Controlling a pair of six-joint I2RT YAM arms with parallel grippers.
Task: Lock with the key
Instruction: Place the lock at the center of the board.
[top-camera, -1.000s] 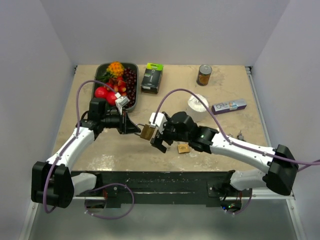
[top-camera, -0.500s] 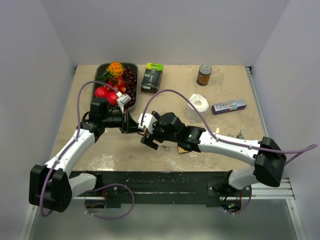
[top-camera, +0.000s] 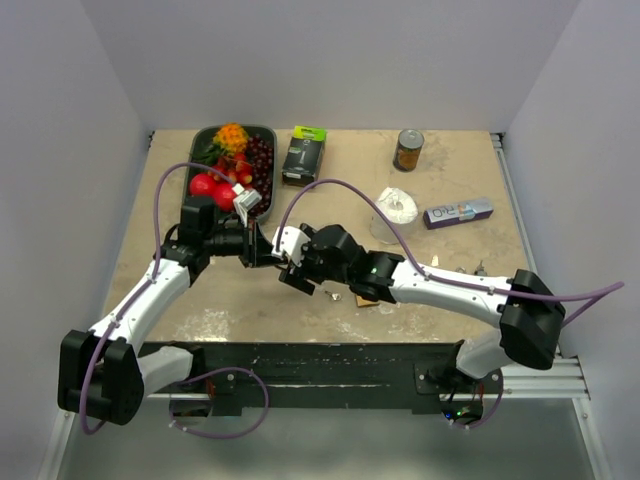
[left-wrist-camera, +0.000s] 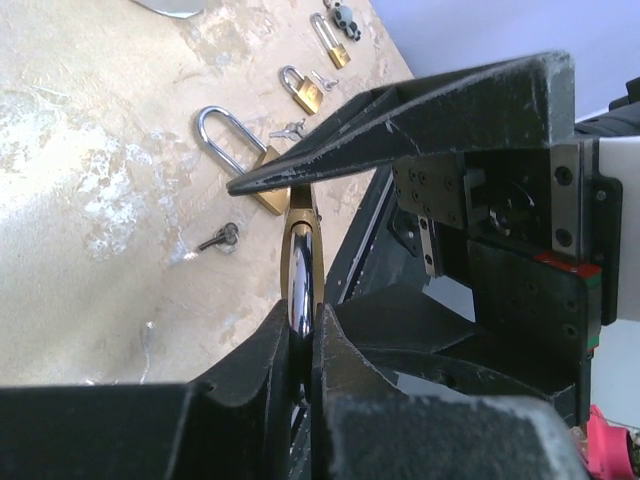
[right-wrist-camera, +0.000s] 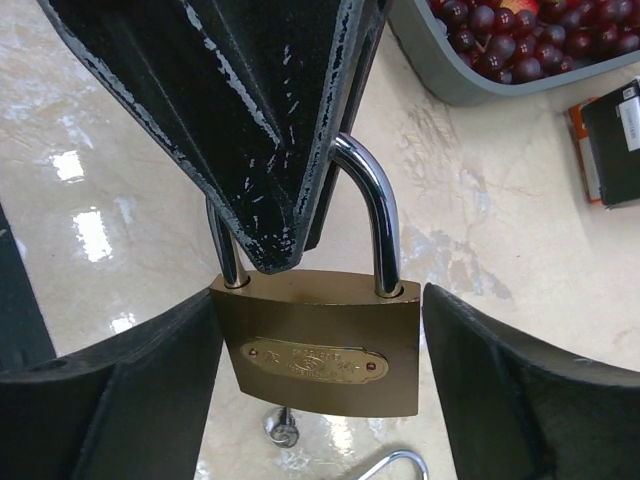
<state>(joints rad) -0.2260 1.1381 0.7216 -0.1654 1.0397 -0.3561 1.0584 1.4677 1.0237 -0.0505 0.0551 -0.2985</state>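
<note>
Fingers of left gripper (left-wrist-camera: 303, 340) clamp narrow on the curved chrome shackle of a brass padlock (right-wrist-camera: 315, 350), which hangs above the table. Right gripper (right-wrist-camera: 320, 300) spread wide, matte black pads flanking the flat body; contact unclear. Small key (left-wrist-camera: 218, 238) lies on mottled beige table (left-wrist-camera: 90, 150).

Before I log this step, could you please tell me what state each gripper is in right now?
Left gripper: shut on the padlock, by its shackle.
Right gripper: jaws either side of the padlock's body; grip cannot be told.
</note>
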